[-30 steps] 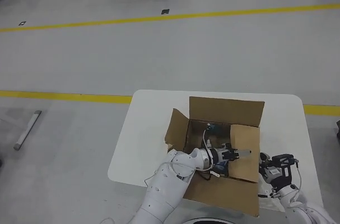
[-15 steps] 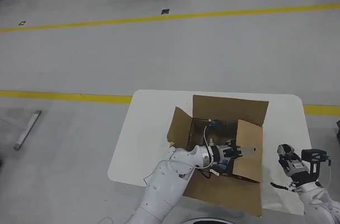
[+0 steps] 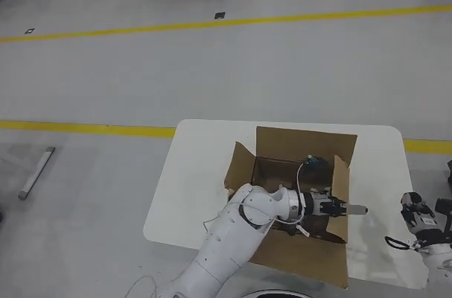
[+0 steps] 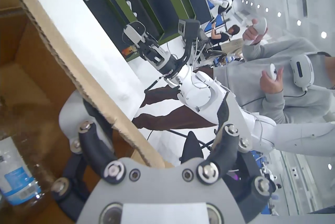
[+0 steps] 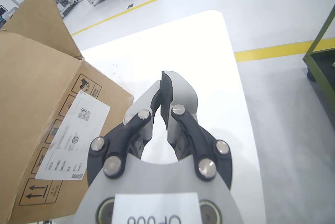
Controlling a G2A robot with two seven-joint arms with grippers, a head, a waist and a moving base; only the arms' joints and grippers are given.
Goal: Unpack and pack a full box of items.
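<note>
The left arm has pushed farther across the open cardboard box (image 3: pixel 304 141), while the right arm has drawn back to the bench (image 3: pixel 196 171) edge. The left end effector (image 3: pixel 354 209) is spread wide astride the box's right flap (image 4: pixel 65 52) — one finger inside, one outside — clamping nothing. The right end effector (image 5: pixel 161 97), pads pressed together and empty, hangs over the bench beside the box. A water bottle (image 4: pixel 15 175) sits inside the box.

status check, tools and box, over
left tool open, astride box flap. right tool shut, empty, over table. bottle inside.
</note>
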